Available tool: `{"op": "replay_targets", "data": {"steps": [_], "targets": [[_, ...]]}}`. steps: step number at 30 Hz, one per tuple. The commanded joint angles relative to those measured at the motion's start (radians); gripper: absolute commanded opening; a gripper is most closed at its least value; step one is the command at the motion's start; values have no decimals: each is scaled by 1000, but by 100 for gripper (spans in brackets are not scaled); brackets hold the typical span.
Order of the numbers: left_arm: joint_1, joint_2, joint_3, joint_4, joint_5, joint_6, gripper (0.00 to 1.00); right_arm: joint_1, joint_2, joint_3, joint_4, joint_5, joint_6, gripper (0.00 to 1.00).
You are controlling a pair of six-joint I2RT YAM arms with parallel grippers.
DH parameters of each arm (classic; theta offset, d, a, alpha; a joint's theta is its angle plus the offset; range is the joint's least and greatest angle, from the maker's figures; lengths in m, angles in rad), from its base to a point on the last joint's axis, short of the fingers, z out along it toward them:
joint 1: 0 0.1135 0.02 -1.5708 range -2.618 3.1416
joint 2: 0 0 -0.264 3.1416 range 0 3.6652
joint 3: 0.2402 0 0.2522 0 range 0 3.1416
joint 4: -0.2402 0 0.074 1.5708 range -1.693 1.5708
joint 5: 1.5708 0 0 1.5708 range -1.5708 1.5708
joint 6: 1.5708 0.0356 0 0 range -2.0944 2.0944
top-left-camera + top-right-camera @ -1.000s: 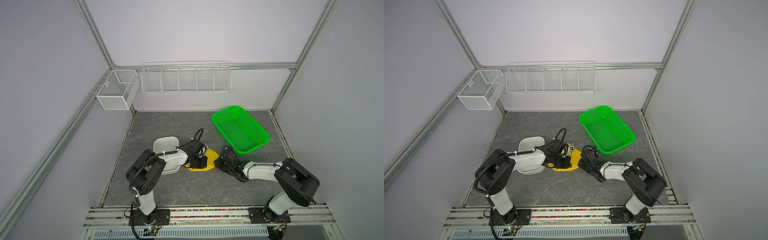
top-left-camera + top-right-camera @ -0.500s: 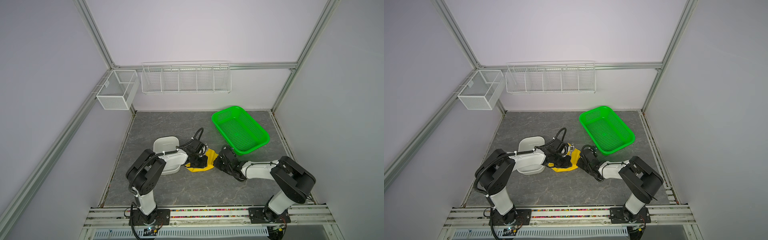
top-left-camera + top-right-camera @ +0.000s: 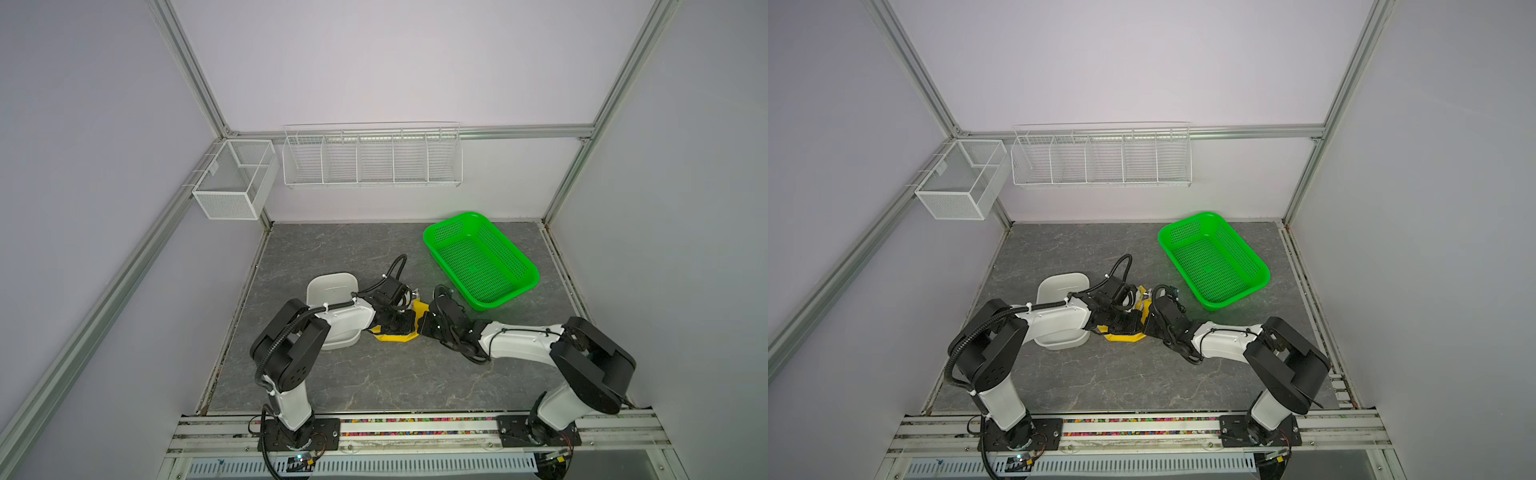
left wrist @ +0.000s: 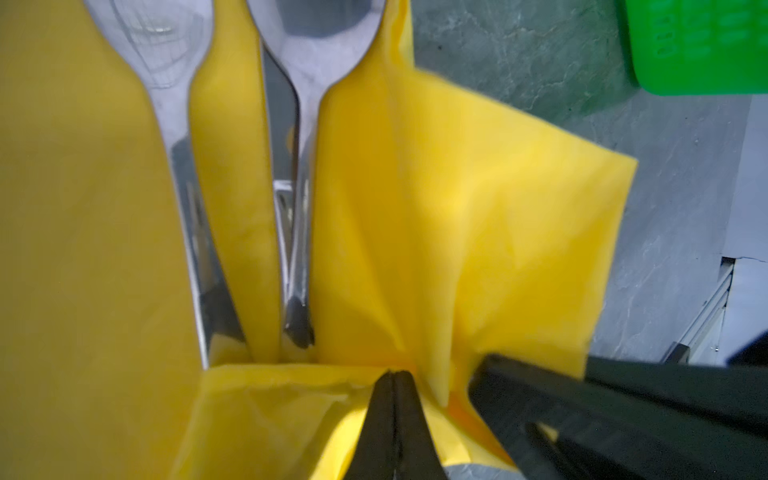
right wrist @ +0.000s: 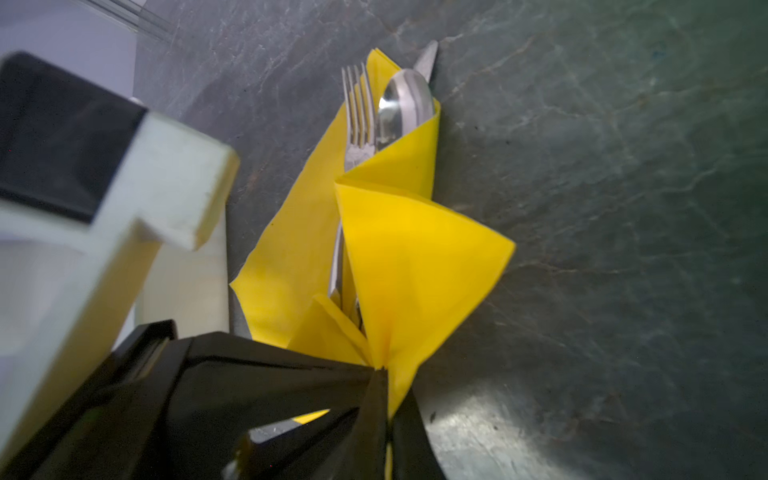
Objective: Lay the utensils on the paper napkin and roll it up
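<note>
Yellow paper napkin (image 5: 415,257) holding the utensils (image 5: 405,104) lies between left hand (image 4: 392,376) and right hand (image 5: 382,374), both seemingly clamped on it.

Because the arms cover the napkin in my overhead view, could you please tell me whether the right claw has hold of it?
Observer: Yes, in the right wrist view the right claw is shut on a pinched flap of the paper napkin.
Operator: Thank you; what lies inside the fold?
Observer: The fork and spoon lie in it, heads poking out.
Operator: And the other arm?
Observer: The left wrist view shows the left claw shut on the napkin beside the handles.
</note>
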Motion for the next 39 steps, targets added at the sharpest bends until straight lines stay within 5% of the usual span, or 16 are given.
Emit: {"op": "replay_targets", "data": {"steps": [1, 10, 21, 39], "targets": [[-4, -28, 13, 14, -18, -11, 2, 10, -15, 23, -69, 36, -34, 7], [10, -156, -31, -1, -73, -19, 9, 8, -11, 30, -107, 52, -9, 7], [58, -198, -58, -150, -168, 29, 28, 8, -14, 35, -118, 44, -2, 7], [84, -48, -3, -77, -77, 12, 23, 9, -29, 16, -126, 49, 27, 7]]}}
